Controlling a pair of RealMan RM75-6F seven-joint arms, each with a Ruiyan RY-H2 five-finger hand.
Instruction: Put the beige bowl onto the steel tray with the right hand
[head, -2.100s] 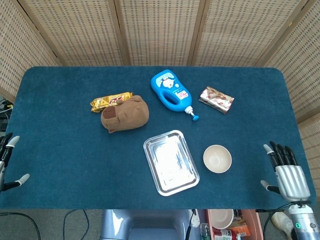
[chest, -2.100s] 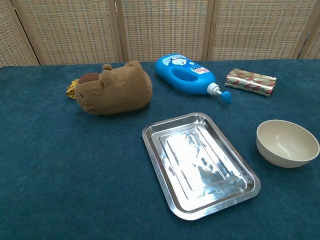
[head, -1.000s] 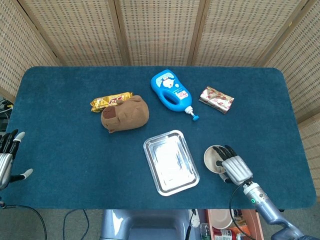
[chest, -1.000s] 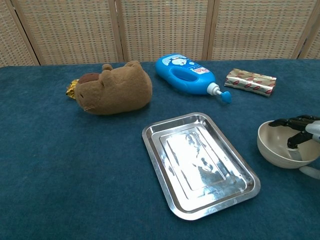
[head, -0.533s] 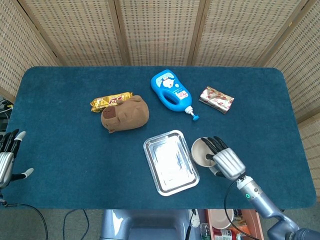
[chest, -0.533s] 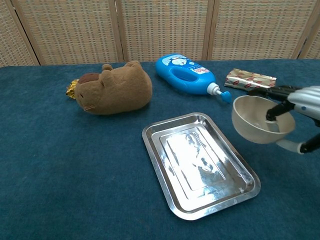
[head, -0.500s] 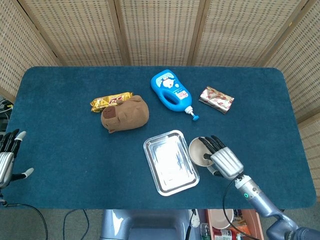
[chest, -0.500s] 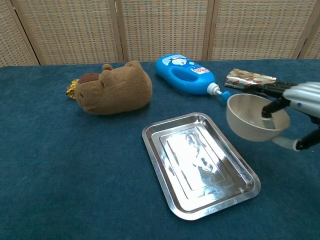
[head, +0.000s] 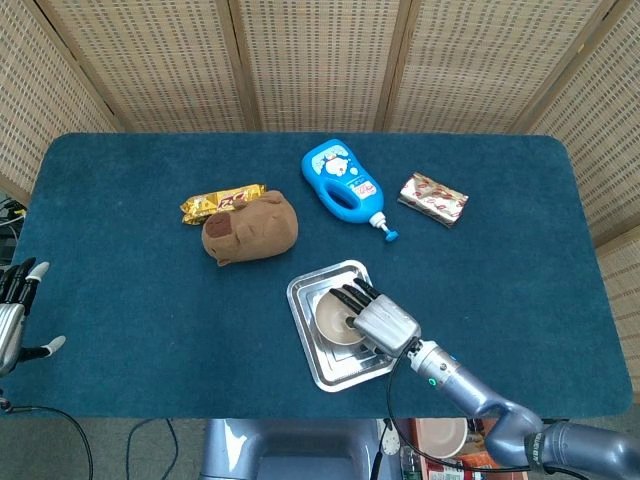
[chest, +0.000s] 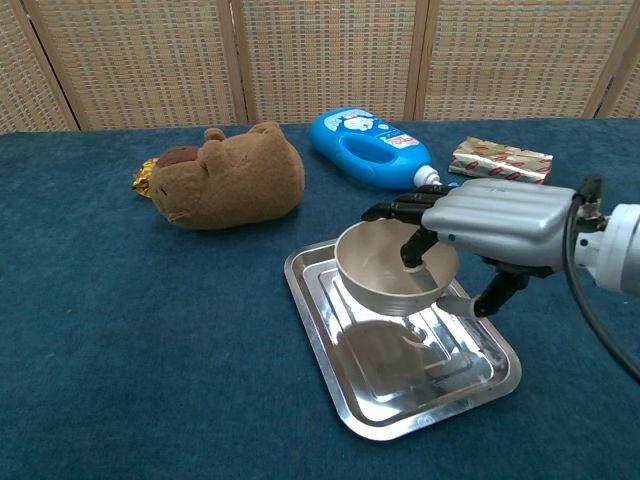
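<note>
Fingers (chest: 405, 210): R hand's dark fingertips hooked over far rim and into round beige bowl (chest: 385, 270), thumb under near side; clamped on bowl.
R hand (chest: 490, 235): silver robot hand, holds bowl above steel tray; also seen in head view (head: 383, 320).
Bowl: head view (head: 338, 316) puts it over upper half of tray. Chest view shows it off the tray floor, its reflection below; tilted slightly, opening up.
Tray: rectangular shiny steel tray (chest: 325, 350), flat on blue cloth table (chest: 120, 350); head view (head: 305, 360).
L hand (head: 15, 320): at far left table edge in head view only, holds nothing, fingers apart and pointing up.
Plush: brown capybara soft toy (chest: 235, 178) lying left-back of tray, well apart.
Snack: gold-wrapped bar (head: 215, 200) just behind plush, touching it.
Bottle: blue plastic bottle w/ cartoon label (chest: 365, 148) lying on side behind tray, nozzle toward R hand.
Packet: silver-red foil packet (chest: 500, 162) at back right, apart from bottle.
Backdrop: woven wicker screen panels (chest: 320, 55) behind table.
</note>
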